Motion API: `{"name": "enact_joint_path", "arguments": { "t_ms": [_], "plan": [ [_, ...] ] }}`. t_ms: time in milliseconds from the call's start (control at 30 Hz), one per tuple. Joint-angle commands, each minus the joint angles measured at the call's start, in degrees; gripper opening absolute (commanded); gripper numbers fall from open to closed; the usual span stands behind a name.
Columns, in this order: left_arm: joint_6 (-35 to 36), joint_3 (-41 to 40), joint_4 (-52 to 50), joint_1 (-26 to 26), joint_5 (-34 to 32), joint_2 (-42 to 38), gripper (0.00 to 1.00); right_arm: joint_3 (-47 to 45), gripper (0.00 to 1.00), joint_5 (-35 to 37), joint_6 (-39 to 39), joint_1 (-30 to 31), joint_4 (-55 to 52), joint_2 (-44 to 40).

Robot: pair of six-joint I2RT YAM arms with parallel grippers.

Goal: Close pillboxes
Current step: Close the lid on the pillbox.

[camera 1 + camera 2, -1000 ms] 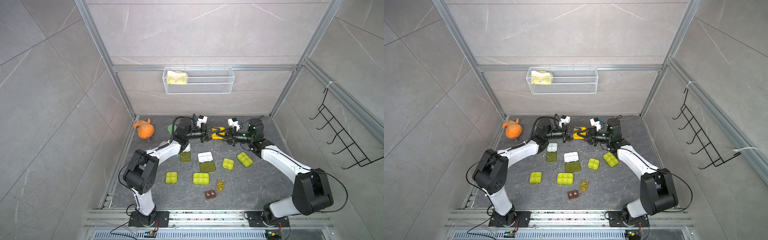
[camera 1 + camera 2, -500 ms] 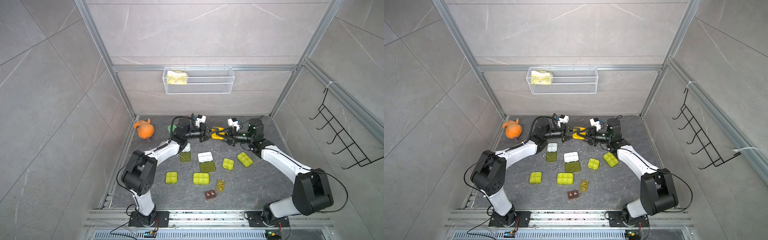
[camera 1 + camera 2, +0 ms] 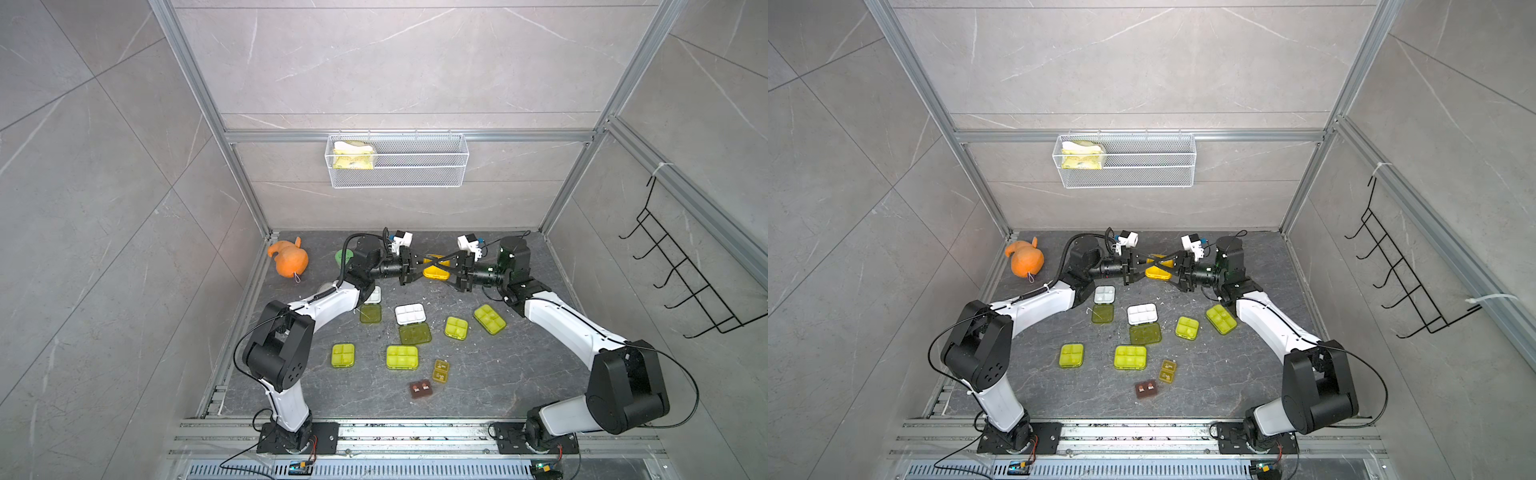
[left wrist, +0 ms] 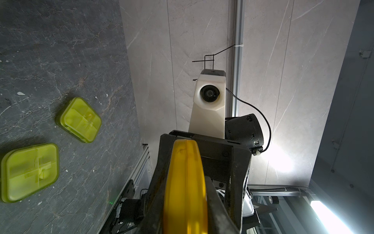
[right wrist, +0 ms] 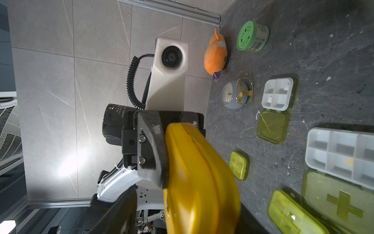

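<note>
Pinching lid to base, our left end effector (image 3: 419,269) holds the likely light, slick orange pillbox (image 3: 435,274); right end effector (image 3: 448,271) spread.

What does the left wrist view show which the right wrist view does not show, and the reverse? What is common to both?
Only the left wrist view: the black wire rack and the right arm's camera. Only the right wrist view: the green-lidded jar, the orange plush toy, the grey clock, a small open pillbox, a large open pillbox and the left arm's camera. Both: the orange pillbox clamped in the left gripper, and closed yellow-green pillboxes.
</note>
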Motion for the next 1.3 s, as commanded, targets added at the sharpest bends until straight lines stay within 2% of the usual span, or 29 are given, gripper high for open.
{"name": "enact_joint_path", "arguments": {
  "t_ms": [0,167,400,667,933,1067,1100,1267],
  "plan": [
    [-0.93,0.98,3.87,-0.15,1.40,-2.00,0.18,-0.08,0.65,1.12,2.97,-0.57,5.78,0.92],
    [-1.04,1.29,3.60,-0.06,1.77,-2.09,0.18,0.30,0.60,2.38,5.68,-0.85,10.07,1.75],
    [-1.28,1.91,3.62,-0.05,2.42,-1.78,0.18,-0.40,0.44,3.72,7.76,-1.26,13.13,2.39],
    [-2.07,1.90,4.60,0.29,2.76,-1.45,0.18,-0.79,0.33,5.03,8.65,-1.42,14.54,2.57],
    [-2.32,0.94,4.85,0.66,2.76,-2.02,0.18,-1.85,0.32,5.74,10.24,-1.53,17.01,2.80],
    [-2.34,1.18,4.88,0.66,2.73,-1.86,0.18,-2.29,0.46,5.83,10.58,-1.96,17.31,2.35],
    [-2.34,1.38,4.87,0.61,2.77,-1.65,0.18,-2.38,0.47,5.80,10.63,-2.00,17.32,2.22],
    [-2.42,1.91,4.88,0.66,2.68,-1.35,0.18,-3.17,0.40,5.81,11.20,-2.89,18.19,1.56]
  ]
}}
